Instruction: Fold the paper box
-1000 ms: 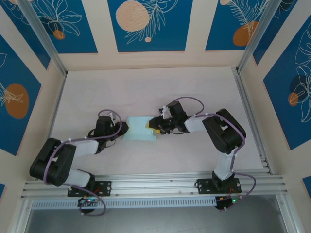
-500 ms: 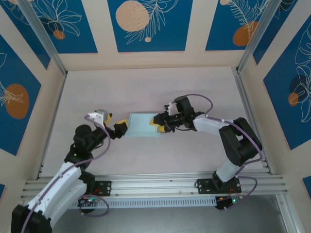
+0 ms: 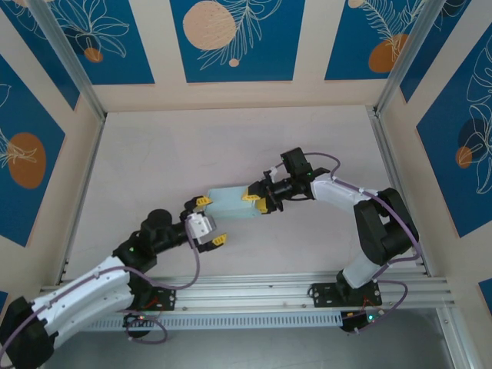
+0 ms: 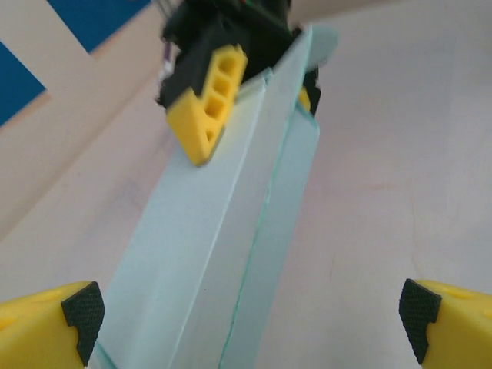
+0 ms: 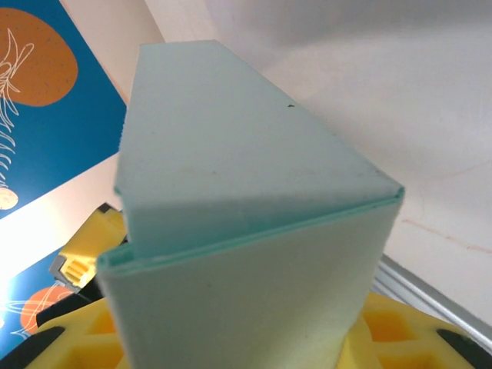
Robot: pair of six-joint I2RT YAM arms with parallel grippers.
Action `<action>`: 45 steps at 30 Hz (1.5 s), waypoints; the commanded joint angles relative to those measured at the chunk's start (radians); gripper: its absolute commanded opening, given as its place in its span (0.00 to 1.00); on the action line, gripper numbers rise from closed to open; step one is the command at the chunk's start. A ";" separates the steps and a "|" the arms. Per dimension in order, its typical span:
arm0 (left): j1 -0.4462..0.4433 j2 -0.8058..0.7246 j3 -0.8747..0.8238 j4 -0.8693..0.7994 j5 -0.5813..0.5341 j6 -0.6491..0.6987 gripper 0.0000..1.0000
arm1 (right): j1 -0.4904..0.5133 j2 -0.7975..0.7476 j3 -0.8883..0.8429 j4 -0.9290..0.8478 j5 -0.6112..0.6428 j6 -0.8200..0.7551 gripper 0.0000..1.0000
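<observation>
No lettering, label, brand or number can be read anywhere, neither on the plain pale-blue paper box (image 3: 229, 204) nor on the blue wall panels (image 3: 237, 38), which carry only white leaf outlines and orange discs.

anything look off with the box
The paper box, held by the right gripper, has a long seam that isn't flush: one panel edge sticks out as a lip. The left gripper is open.
</observation>
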 commanded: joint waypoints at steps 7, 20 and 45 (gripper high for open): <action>-0.148 0.219 0.133 -0.019 -0.387 0.229 0.97 | -0.012 -0.022 0.024 -0.154 -0.090 -0.016 0.31; -0.186 0.260 0.252 -0.175 -0.378 0.171 0.61 | -0.054 -0.026 -0.002 -0.230 -0.100 -0.094 0.51; -0.102 0.476 0.544 -0.448 0.076 -0.025 0.83 | -0.343 -0.256 -0.159 -0.217 -0.007 -0.189 0.81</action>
